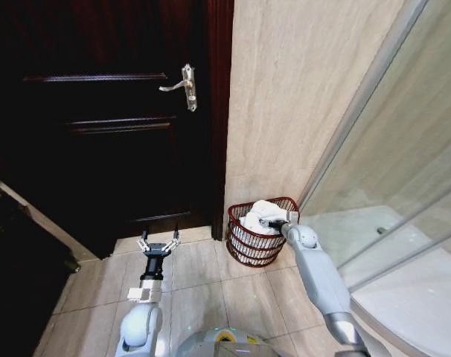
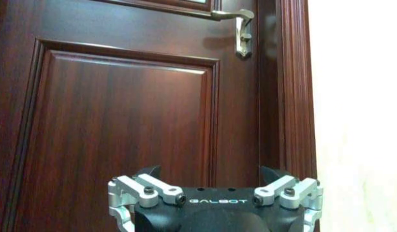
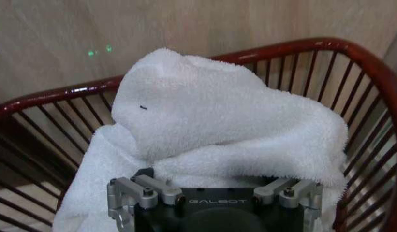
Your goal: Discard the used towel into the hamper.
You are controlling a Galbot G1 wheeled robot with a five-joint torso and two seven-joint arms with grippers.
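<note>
Item: small round dark red-brown wire hamper (image 1: 257, 239), openwork with horizontal rings, standing on the beige tiled floor (image 1: 203, 286) in the corner between the beige stone wall (image 1: 292, 89) and the glass shower screen (image 1: 404, 171), just beside the dark wooden door (image 1: 99, 111) with its silver lever handle (image 1: 182, 86). Contents: a white terry towel (image 3: 217, 121), bunched and heaped above the rim. Right gripper (image 1: 274, 222): at the hamper's rim, against the towel; its jaws are released. Left gripper (image 1: 159, 243): raised before the door, below handle height, jaws released and spread, holding nothing.
</note>
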